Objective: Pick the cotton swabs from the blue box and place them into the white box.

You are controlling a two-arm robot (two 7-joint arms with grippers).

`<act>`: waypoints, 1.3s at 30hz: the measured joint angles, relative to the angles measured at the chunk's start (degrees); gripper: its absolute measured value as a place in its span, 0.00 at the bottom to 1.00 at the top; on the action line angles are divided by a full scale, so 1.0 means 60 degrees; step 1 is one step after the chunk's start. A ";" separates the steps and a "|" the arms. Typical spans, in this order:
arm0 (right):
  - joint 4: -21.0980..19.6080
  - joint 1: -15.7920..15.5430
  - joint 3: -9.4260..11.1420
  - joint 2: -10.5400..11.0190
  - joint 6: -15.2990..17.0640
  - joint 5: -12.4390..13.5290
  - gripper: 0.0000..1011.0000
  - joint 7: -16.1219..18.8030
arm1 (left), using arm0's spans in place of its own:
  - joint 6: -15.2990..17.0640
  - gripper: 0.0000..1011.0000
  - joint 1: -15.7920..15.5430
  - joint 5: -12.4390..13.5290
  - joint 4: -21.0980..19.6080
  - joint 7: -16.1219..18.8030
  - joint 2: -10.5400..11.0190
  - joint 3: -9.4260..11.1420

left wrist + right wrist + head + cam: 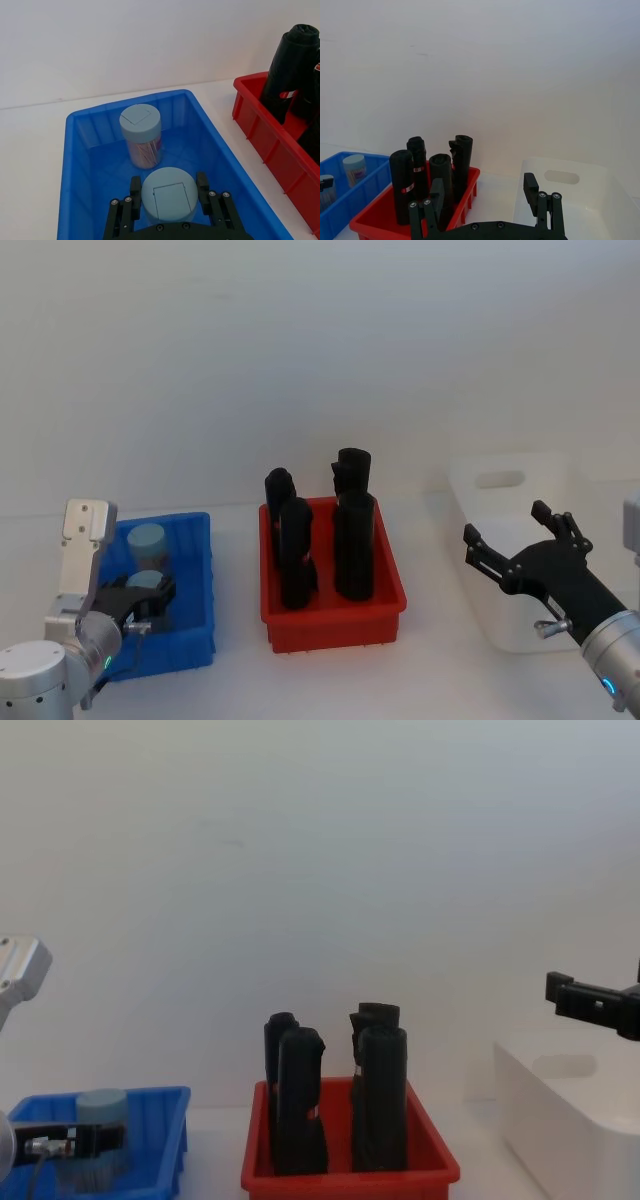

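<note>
In the blue box: two tubs of cotton swabs stand upright with their pale caps up, one behind the other. The box sits at the left of the table, just beside the red bin.
Left gripper: it is down inside the blue box, its jaws clamped on the near tub, with one finger pressed to each side of the cap.
Near tub: it is toward the front of the blue box. I cannot tell whether its base rests on the floor.
Far tub: it stands free, just behind the held one and near the back wall. Beige sticks show through its clear side.
Right gripper: it hangs in the air above the left side of the white box, its jaws wide apart and gripping nothing.
White box: it is at the right of the table, well apart from the blue box, with the red bin between them. Its wall has an oval recess.
Red bin: it is in the middle of the table and holds black rolls standing upright.
</note>
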 joint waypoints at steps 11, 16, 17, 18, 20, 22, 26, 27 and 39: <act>0.0000 0.0000 0.0000 0.0000 0.0000 0.0000 0.99 0.0000 | -0.0201 0.65 0.0136 0.0044 -0.0327 -0.0100 0.0064 -0.0058; 0.0000 0.0000 0.0001 0.0000 0.0000 0.0000 0.99 0.0000 | -0.0221 0.65 0.0221 0.0193 -0.0749 -0.0188 0.0146 -0.0087; 0.0000 0.0000 0.0000 0.0000 0.0000 0.0000 0.99 0.0000 | -0.0221 0.65 0.0251 0.0266 -0.0935 -0.0239 0.0180 -0.0096; 0.0000 0.0000 0.0000 0.0000 0.0000 0.0000 0.99 0.0000 | -0.0207 0.65 0.0274 0.0347 -0.1098 -0.0306 0.0212 -0.0107; 0.0000 0.0000 0.0001 0.0000 0.0000 0.0000 0.99 0.0000 | -0.0160 0.65 0.0305 0.0456 -0.1375 -0.0411 0.0263 -0.0120; 0.0000 0.0000 0.0001 0.0000 0.0000 0.0000 0.99 0.0000 | -0.0109 0.65 0.0320 0.0541 -0.1542 -0.0508 0.0294 -0.0126; 0.0000 0.0000 0.0001 0.0000 0.0000 0.0000 0.99 0.0000 | 0.0002 0.65 0.0338 0.0716 -0.1951 -0.0773 0.0370 -0.0135; 0.0000 0.0000 0.0000 0.0000 0.0000 0.0000 0.99 0.0000 | 0.0027 0.65 0.0339 0.0753 -0.2059 -0.0835 0.0389 -0.0135; 0.0000 0.0000 0.0001 0.0000 0.0000 0.0000 0.99 0.0000 | 0.0536 0.65 0.0180 0.1260 -0.3164 -0.2134 0.0535 -0.0102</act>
